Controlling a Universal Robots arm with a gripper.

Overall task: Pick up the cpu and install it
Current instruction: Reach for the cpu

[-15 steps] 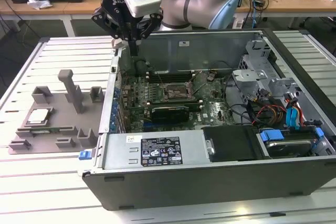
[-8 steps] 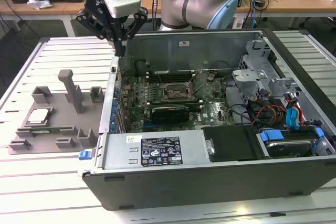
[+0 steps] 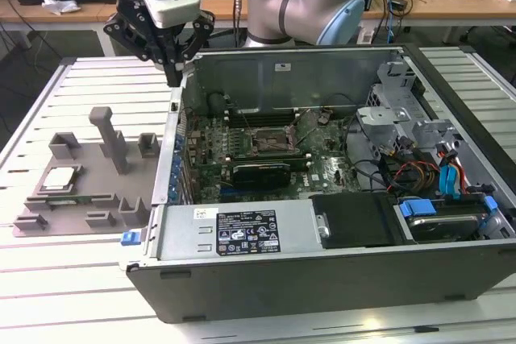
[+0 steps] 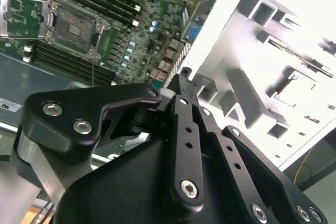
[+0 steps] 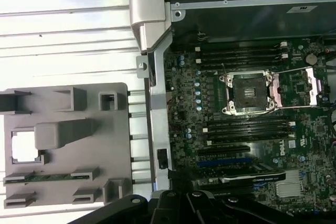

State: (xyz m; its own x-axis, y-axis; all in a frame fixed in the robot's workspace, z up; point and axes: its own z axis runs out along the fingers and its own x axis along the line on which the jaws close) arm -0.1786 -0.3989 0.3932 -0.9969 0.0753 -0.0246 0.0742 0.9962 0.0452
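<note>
**A:** Whereabouts of the cpu (image 3: pixel 60 179)?

**B:** Lying flat in a square pocket of the grey fixture tray (image 3: pixel 101 199), pale metal top up, toward the exterior view's left. Seen again in the first wrist view (image 5: pixel 24 146), seated in that same pocket, with a raised block of the tray just beside it.

**A:** And the claw (image 3: pixel 172 78)?

**B:** Hanging over a corner of the open computer case (image 3: pixel 322 279), above the wall nearest the tray. Fingers drawn together to a point, gripping nothing. Well apart from the cpu.

**A:** Same story in the second wrist view?

**B:** Yes. Claw (image 4: pixel 182 77) narrowing to a closed, bare tip, poised over the line where case meets tray.

**A:** State of the socket (image 3: pixel 270 141)?

**B:** Empty. Sitting in the middle of the green motherboard (image 3: pixel 322 171), with its metal load plate (image 5: pixel 296 85) folded back to one side in the first wrist view. Flanked by rows of memory slots (image 5: pixel 241 56).

**A:** Anything else inside the case?

**B:** A long black expansion card (image 3: pixel 260 171) lying across the board just beside the socket. A grey power supply (image 3: pixel 298 231) along the near wall. Red and blue cables (image 3: pixel 451 179) bundled toward the exterior view's right.

**A:** Underneath it all?

**B:** A pale slatted surface (image 3: pixel 64 279), carrying tray and case side by side.
</note>
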